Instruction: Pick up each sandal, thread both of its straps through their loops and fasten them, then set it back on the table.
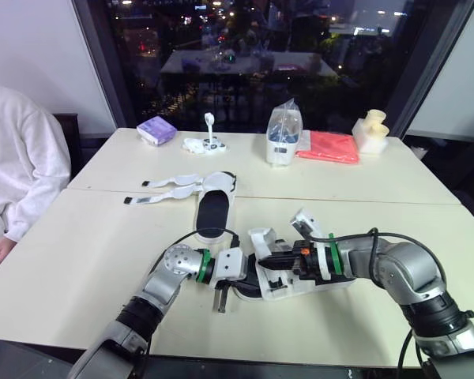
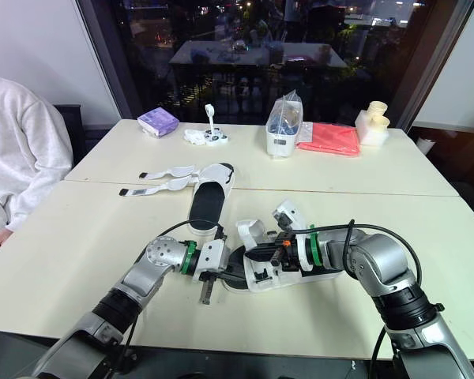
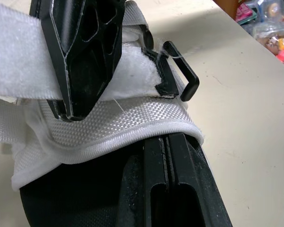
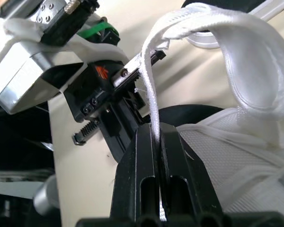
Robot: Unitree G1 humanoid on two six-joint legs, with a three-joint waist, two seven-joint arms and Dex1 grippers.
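A white sandal with a black footbed (image 1: pixel 312 284) lies on the near table between my two grippers. My left gripper (image 1: pixel 251 276) comes in from the left and is shut on the sandal's woven side edge (image 3: pixel 132 118), just below the black loop (image 3: pixel 182 71). My right gripper (image 1: pixel 270 261) reaches in from the right and is shut on a white strap (image 4: pixel 154 94) that arches up above the sandal. A second sandal (image 1: pixel 213 207) rests farther back, with its two straps (image 1: pixel 170 189) unfastened and spread flat to the left.
A person in a white sweater (image 1: pixel 16 158) sits at the left edge. On the far table are a purple packet (image 1: pixel 156 130), a small white object (image 1: pixel 205 144), a clear bag (image 1: pixel 283 134), a red cloth (image 1: pixel 328 146) and a cream object (image 1: pixel 371 130).
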